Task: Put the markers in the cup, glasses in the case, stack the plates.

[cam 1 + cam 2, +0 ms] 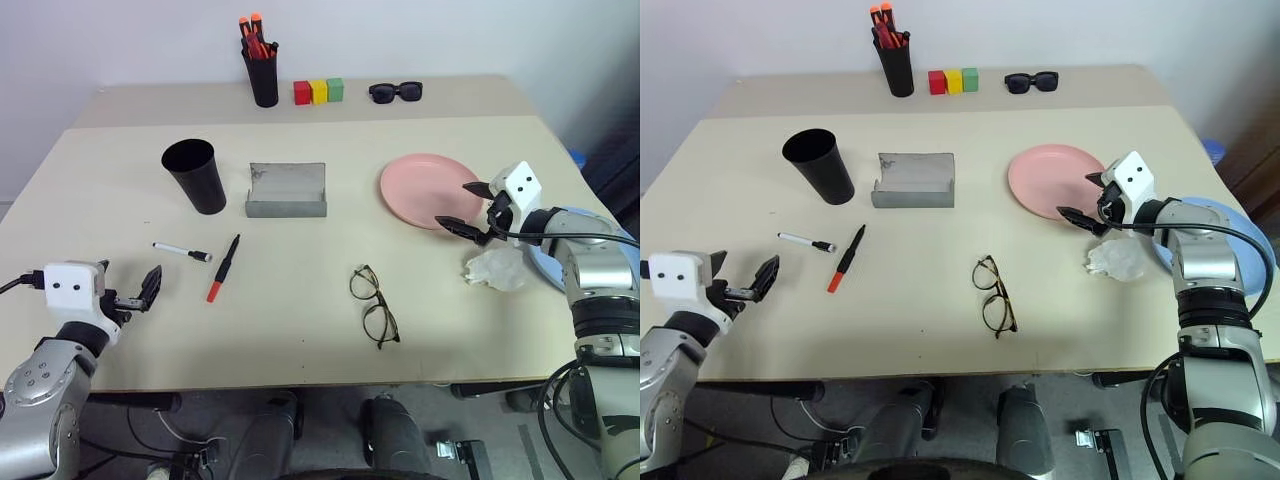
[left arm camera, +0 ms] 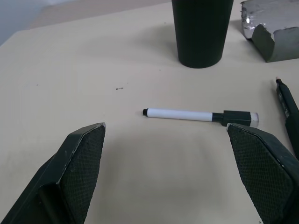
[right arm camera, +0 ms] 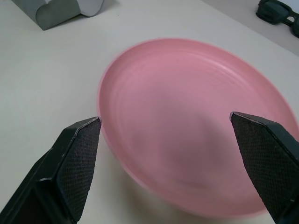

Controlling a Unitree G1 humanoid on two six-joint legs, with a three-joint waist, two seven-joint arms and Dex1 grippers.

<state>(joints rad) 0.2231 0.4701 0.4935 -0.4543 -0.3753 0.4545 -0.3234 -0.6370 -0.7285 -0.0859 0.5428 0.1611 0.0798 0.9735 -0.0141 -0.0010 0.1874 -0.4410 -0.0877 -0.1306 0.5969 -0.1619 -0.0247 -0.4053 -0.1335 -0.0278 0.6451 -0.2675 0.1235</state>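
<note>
While your right gripper gaped empty over the pink plate, your left gripper stood open near the white marker.

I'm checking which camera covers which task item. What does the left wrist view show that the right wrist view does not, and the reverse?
Left wrist view alone: the white marker lying on the table, the tip of the black marker beside it, the black cup standing beyond, and the left gripper open.

Right wrist view alone: the pink plate ahead of the open right gripper, and the black sunglasses at a corner.

Both: a part of the grey case and the beige tabletop.
</note>
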